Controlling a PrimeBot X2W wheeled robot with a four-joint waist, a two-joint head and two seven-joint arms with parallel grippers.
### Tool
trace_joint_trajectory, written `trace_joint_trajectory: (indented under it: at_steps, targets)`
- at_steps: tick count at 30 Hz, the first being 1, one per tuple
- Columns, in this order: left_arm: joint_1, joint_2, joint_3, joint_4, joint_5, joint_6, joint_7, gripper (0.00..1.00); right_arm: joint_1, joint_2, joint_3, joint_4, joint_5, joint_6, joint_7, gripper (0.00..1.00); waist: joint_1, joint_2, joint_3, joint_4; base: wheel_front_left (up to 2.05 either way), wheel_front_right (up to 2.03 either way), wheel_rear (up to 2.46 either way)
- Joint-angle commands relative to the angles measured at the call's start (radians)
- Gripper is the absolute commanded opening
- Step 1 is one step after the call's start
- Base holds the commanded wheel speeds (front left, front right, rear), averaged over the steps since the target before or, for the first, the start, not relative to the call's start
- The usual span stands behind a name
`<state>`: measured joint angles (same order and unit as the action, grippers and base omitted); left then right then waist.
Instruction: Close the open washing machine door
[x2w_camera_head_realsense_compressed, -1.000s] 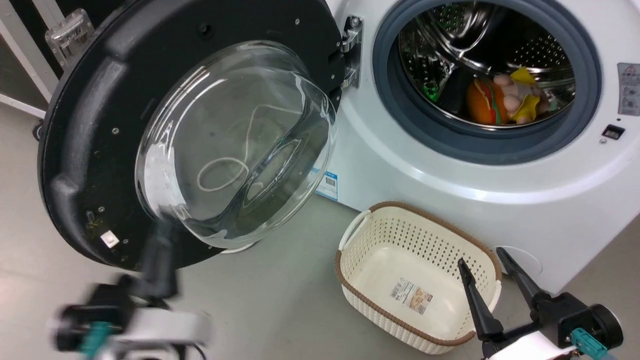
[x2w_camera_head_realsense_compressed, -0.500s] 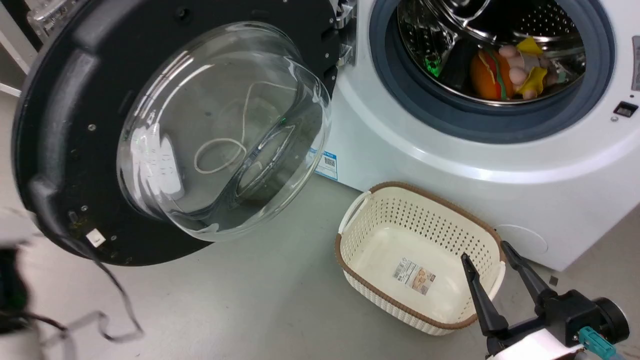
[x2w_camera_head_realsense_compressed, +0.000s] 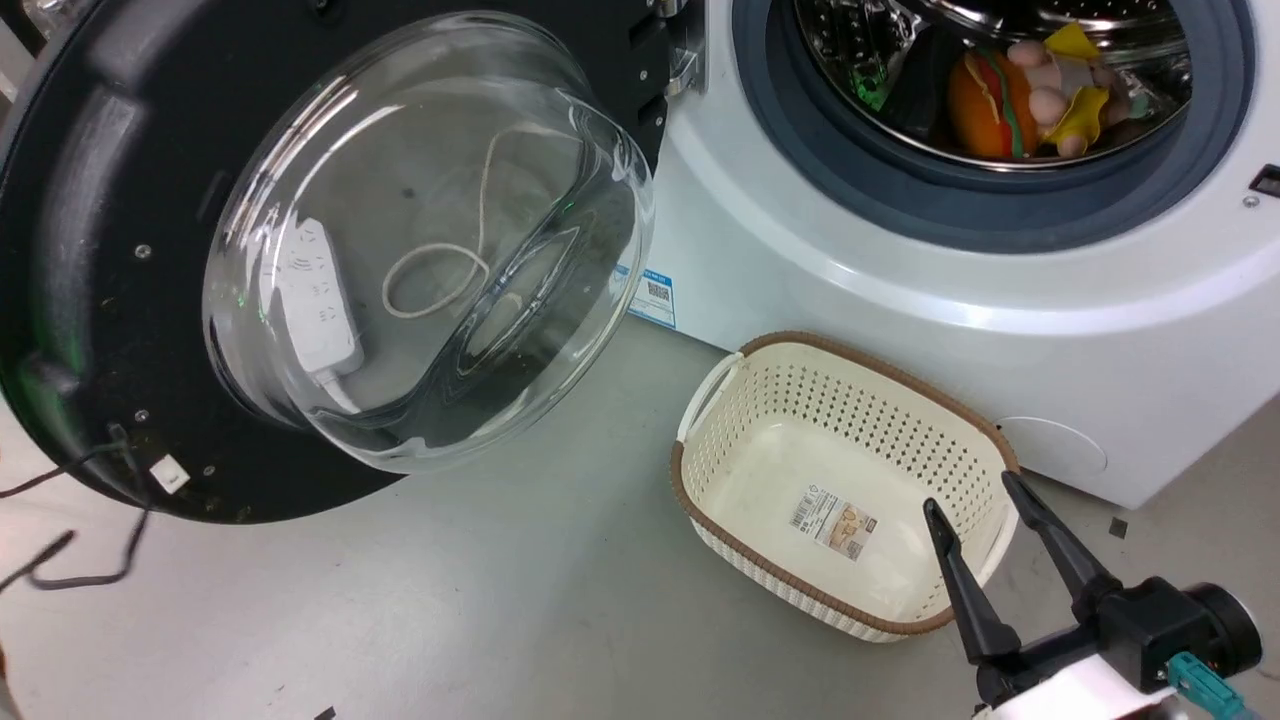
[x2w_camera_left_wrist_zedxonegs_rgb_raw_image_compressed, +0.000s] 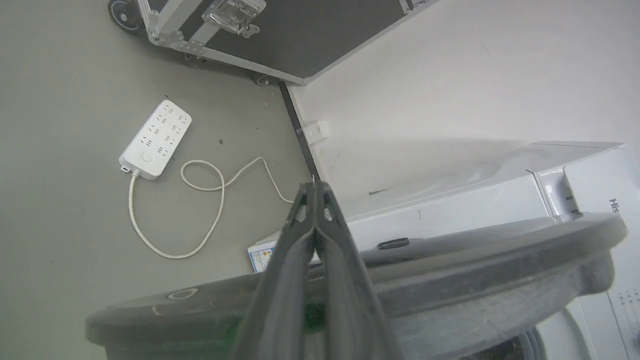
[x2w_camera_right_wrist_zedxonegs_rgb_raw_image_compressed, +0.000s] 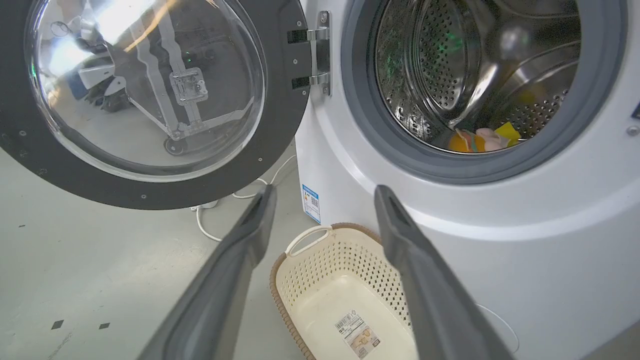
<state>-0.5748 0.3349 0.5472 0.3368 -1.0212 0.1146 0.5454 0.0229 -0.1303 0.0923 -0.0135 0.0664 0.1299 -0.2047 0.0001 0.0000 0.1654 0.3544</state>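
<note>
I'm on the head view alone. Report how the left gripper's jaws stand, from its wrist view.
Observer: The left gripper is shut, its two fingers pressed together with nothing between them.
Operator: Say where it sits against the washing machine door.
Observer: Its fingers cross the dark outer rim of the washing machine door. I cannot tell whether they touch it.
Operator: Name what stands beyond the door.
Observer: A black case with metal edging and a wheel stands on the floor.
</note>
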Motion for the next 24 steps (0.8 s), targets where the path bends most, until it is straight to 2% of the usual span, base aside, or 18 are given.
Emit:
trace_joint_trajectory:
  at_steps: [1,5,10,18,21,22,23,24]
  targets:
    - [-0.018,0.011,0.018,0.014,-0.051,-0.001,0.050,0.00,-0.018,-0.009,0.004,-0.001,0.008,0.001,-0.010,1.00,-0.0001,0.0000,0.002,-0.001,0.00,0.00,0.00]
    - [0.021,0.025,0.023,0.001,-0.122,-0.031,0.172,0.00,-0.020,-0.009,0.002,0.004,0.010,0.001,-0.014,1.00,-0.0001,0.0000,0.000,-0.009,0.00,0.00,0.00]
    - [0.100,-0.008,0.011,-0.068,-0.213,-0.066,0.320,0.00,-0.011,-0.003,-0.008,0.012,0.011,0.001,-0.018,1.00,-0.0001,0.0000,-0.016,-0.008,0.00,0.00,0.00]
    - [0.271,-0.127,-0.063,-0.241,-0.296,-0.095,0.484,0.00,-0.015,0.017,-0.033,0.026,0.001,0.001,-0.024,1.00,-0.0001,0.0000,-0.060,-0.012,0.00,0.00,0.00]
    - [0.346,-0.201,-0.104,-0.311,-0.313,-0.103,0.511,0.00,-0.014,0.030,-0.065,0.033,-0.010,0.001,-0.027,1.00,-0.0001,0.0000,-0.081,-0.017,0.00,0.00,0.00]
    - [0.346,-0.201,-0.104,-0.311,-0.313,-0.103,0.511,0.00,-0.014,0.030,-0.065,0.033,-0.010,0.001,-0.027,1.00,-0.0001,0.0000,-0.081,-0.017,0.00,0.00,0.00]
    - [0.403,-0.242,-0.151,-0.359,-0.312,-0.106,0.521,0.00,-0.011,0.038,-0.091,0.040,-0.016,0.001,-0.030,1.00,-0.0001,0.0000,-0.095,-0.024,0.00,0.00,0.00]
    - [0.403,-0.242,-0.151,-0.359,-0.312,-0.106,0.521,0.00,-0.011,0.038,-0.091,0.040,-0.016,0.001,-0.030,1.00,-0.0001,0.0000,-0.095,-0.024,0.00,0.00,0.00]
